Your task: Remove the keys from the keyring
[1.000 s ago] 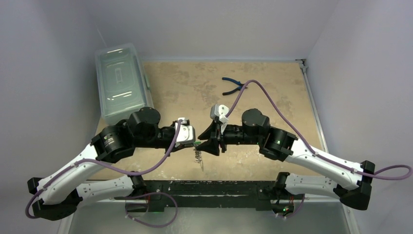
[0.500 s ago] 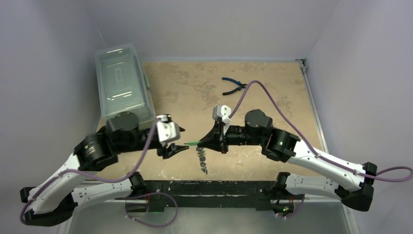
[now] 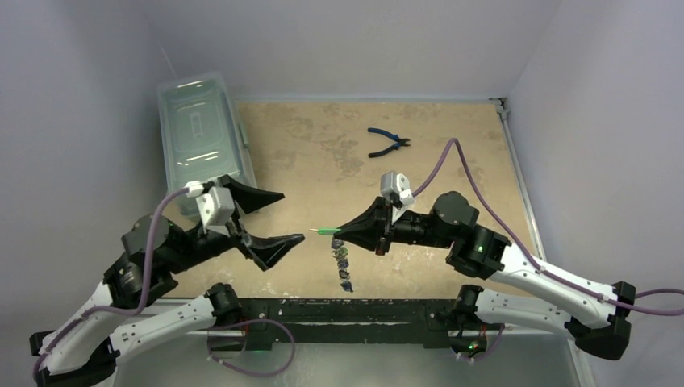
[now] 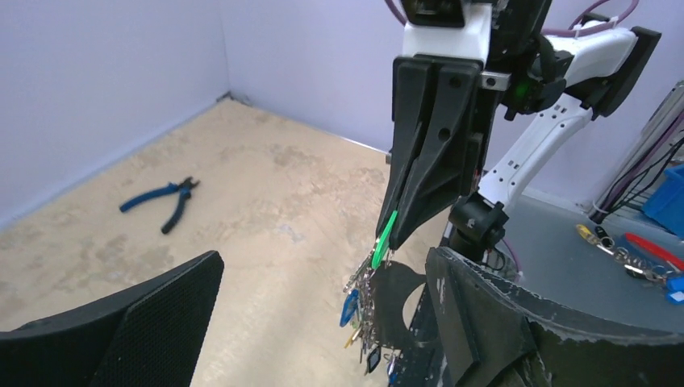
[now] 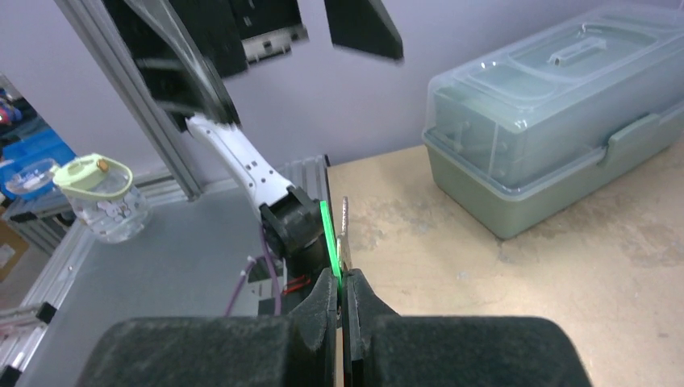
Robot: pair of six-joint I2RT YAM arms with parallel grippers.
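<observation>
The green key (image 3: 324,231) is pinched flat in the tips of the right claw (image 3: 339,234), its bright head poking out past the fingertips toward the left claw. That right claw is squeezed tight on it. In its own wrist view the two black fingers (image 5: 316,310) meet on the green plastic with no gap.

Straight beneath that claw's tip the rest of the keys (image 3: 343,262) dangle in a dark, tangled cluster. From the left wrist you can pick out a blue tag (image 4: 350,307) among the metal bits. The keyring? I can't make out its loop in that tangle from any view. A thin silvery strip (image 5: 345,226) stands just beside the green key at the right claw's tip, and what it belongs to I cannot tell. The lowest keys don't touch the surface (image 3: 323,153); the whole bunch hangs clear in the air.

Over to the left claw (image 3: 290,216): jaws spread wide, nothing between them. It faces the right claw's tip and sits well apart from it, with the cluster hanging beneath the right claw's tip.

Close behind the left claw's upper finger sits the clear lidded box (image 3: 202,129). Beyond the right claw, well away toward the far edge, the blue-handled pliers (image 3: 387,143) lie on the surface, handles splayed.
</observation>
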